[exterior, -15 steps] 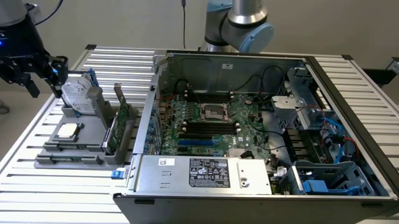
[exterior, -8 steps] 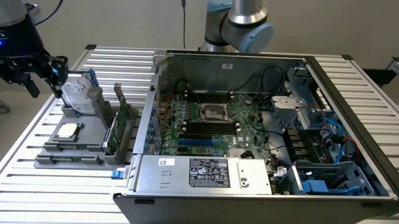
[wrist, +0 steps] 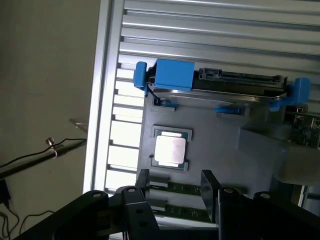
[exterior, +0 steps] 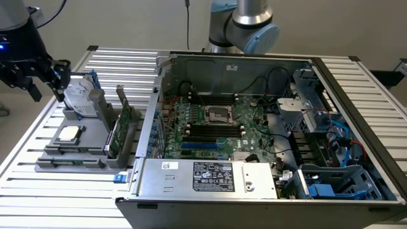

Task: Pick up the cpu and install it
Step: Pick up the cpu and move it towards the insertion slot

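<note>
The cpu (exterior: 69,133) (wrist: 170,149) is a small square chip with a silver top, lying flat in a recess of the grey parts holder (exterior: 54,157). My gripper (exterior: 39,78) (wrist: 175,187) hangs open in the air above the holder, at the exterior view's upper left, with nothing between its fingers (wrist: 144,186). In the wrist view the chip lies just beyond the fingertips. The dark metal-framed motherboard socket (exterior: 216,114) sits in the middle of the open computer case (exterior: 356,95).
A silver hard drive in blue brackets (exterior: 81,98) (wrist: 220,87) stands upright on the holder behind the chip. A green card (exterior: 121,129) stands on edge in the holder beside the case wall. The slatted metal table (exterior: 51,205) carries everything.
</note>
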Tool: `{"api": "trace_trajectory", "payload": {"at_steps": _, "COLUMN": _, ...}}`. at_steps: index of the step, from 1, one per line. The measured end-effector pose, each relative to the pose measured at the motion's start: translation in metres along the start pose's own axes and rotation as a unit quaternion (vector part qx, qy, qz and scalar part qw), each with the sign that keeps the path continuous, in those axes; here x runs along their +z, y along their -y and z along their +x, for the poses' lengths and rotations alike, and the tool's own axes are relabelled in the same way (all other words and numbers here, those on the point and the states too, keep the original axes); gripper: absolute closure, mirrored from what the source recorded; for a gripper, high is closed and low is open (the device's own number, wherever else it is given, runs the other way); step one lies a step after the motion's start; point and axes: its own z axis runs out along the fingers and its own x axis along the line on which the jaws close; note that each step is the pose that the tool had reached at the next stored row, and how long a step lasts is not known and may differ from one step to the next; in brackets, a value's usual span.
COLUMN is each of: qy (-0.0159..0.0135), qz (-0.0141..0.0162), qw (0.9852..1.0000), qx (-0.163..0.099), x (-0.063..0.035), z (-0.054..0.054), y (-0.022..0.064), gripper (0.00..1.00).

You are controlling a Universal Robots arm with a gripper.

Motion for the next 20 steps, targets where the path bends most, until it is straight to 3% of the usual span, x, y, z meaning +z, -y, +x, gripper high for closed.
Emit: {"api": "trace_trajectory", "payload": {"at_steps": 20, "qy": -0.0002, "qz": 0.0017, "qw": 1.0, "qx": 0.001, "x": 0.0362, "z": -0.001, "y": 0.0035, "gripper": 0.46}}
